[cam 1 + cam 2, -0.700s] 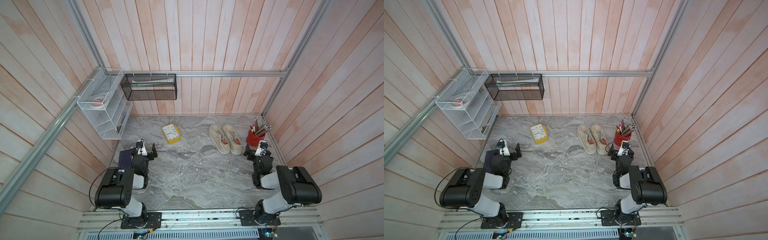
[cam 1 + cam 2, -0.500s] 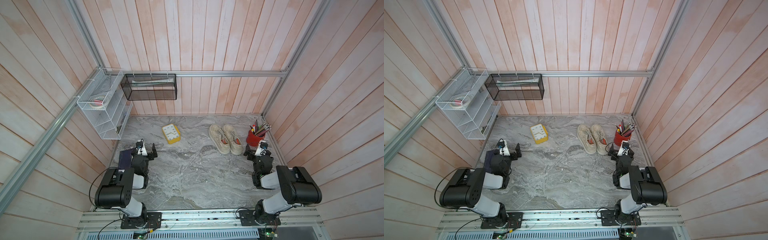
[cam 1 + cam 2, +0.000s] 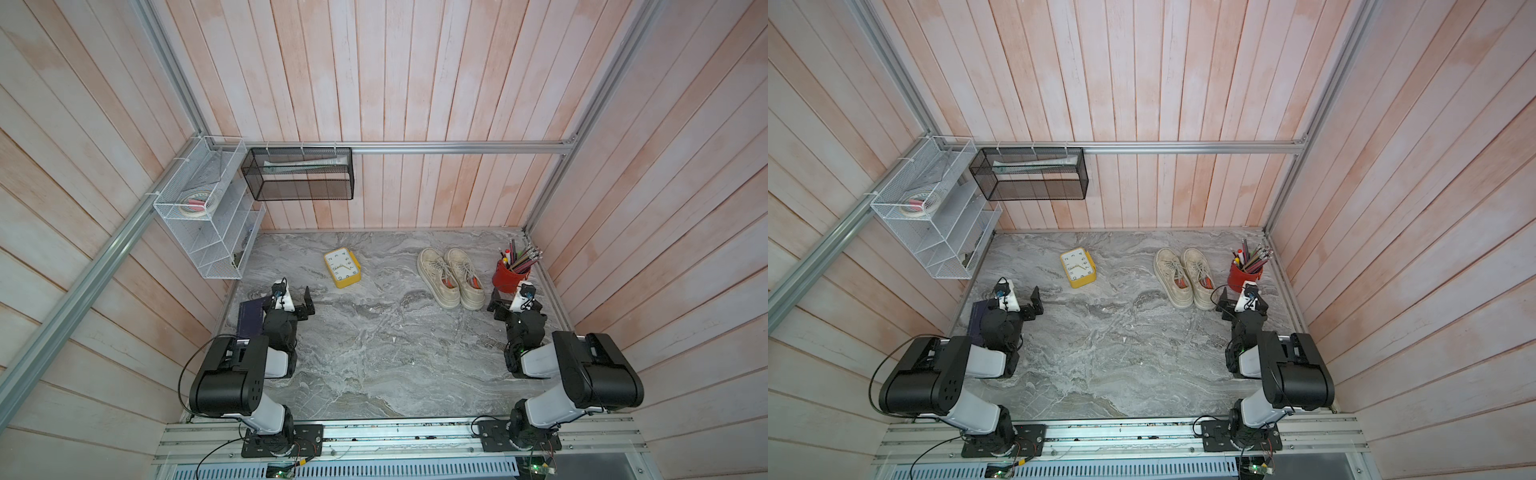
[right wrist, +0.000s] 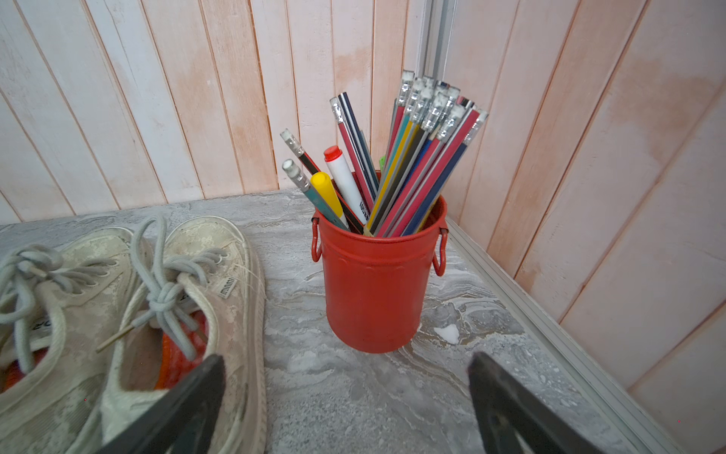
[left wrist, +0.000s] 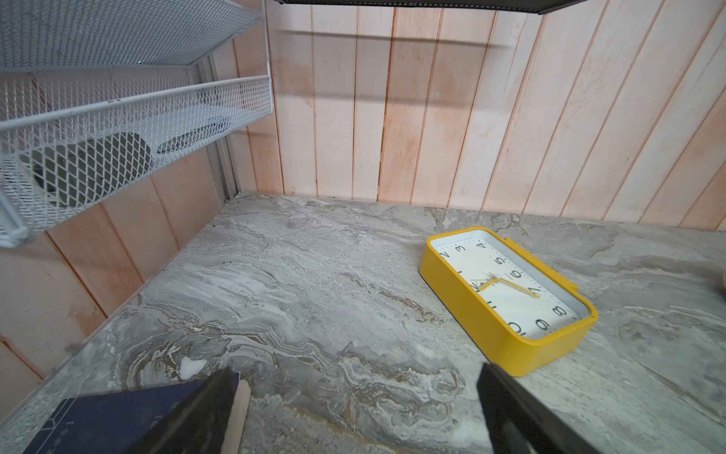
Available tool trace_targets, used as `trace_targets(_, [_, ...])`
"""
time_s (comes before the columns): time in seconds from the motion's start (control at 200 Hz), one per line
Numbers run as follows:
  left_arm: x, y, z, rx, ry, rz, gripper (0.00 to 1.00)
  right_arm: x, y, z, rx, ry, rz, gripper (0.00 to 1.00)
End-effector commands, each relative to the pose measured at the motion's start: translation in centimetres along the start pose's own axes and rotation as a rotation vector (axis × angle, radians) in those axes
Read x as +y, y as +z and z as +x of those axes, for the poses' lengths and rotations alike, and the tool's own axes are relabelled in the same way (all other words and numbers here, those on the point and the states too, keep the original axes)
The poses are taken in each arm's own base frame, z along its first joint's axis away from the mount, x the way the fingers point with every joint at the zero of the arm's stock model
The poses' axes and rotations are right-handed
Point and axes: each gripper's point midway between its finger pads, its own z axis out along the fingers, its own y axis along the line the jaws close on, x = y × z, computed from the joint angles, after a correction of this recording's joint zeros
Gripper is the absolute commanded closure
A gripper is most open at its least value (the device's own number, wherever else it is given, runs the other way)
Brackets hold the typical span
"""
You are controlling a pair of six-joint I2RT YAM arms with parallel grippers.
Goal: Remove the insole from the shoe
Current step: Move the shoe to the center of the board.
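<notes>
Top views
- Table: a grey marble top with wood-plank walls around it.
- Shoes: a beige pair stands at the far right part of the table, side by side and touching, with the toes toward the back wall. It shows in both top views.
- Insole: an orange insole shows in the opening of each shoe and lies inside it.
- Pencil cup: a red cup stands just beside the shoes, near the right wall.
- Clock: a yellow clock lies face up, well apart from the shoes.
- Left gripper: the left gripper is low at the left side of the table. Its jaws are apart and hold nothing. A dark blue book lies just beside it.
- Right gripper: the right gripper is low, near the heels of the shoes and the pencil cup. Its jaws are apart and empty.

Left wrist view
- Jaws: they are wide apart, with bare marble between them.
- Book: its corner lies under one finger.
- Clock: it lies just beyond the other finger.
- Wire rack: a white rack hangs on the side wall.

Right wrist view
- Jaws: they are wide apart and grip nothing.
- Shoes: one finger is over the heel of the nearer shoe. I cannot tell whether it touches.
- Insole: orange, inside the shoe under the grey laces.
- Pencil cup: it stands upright, full of pencils and markers.
</notes>
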Motion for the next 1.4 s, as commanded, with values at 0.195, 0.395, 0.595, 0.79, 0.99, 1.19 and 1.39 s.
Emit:
trace_targets(0.195, [0.3, 0.0, -0.4, -0.019, -0.010, -0.013, 0.00, 0.1, 0.0, -0.5, -0.023, 0.005, -0.002, 0.02])
trace_targets(0.395, [0.7, -2.8, -2.5, -0.121, -0.024, -0.029, 0.00, -1.4, -2.4, -3.1, -0.105, 0.035, 0.094, 0.02])
trace_targets(0.595, [0.2, -4.1, -3.1, 0.012, -0.100, -0.007, 0.00, -0.9, -3.5, -5.6, 0.003, 0.038, 0.096, 0.02])
trace_targets(0.79, [0.4, -4.9, -3.4, 0.103, -0.203, -0.025, 0.00, -2.0, -5.9, -6.0, 0.116, 0.264, 0.157, 0.02])
trace_targets(0.99, [4.6, -4.7, -2.4, 0.282, -0.331, -0.320, 0.00, 0.2, -6.7, -6.3, 0.227, 0.349, 0.045, 0.02])
trace_targets(1.19, [0.7, -3.3, -3.9, 0.410, -0.274, -0.104, 0.00, 4.1, -5.8, -5.7, 0.381, 0.441, -0.122, 0.12])
trace_targets(1.39, [-4.4, -3.9, -6.5, 0.388, -0.514, 0.147, 0.12, 8.7, -5.5, -4.7, 0.619, 0.399, -0.233, 0.25])
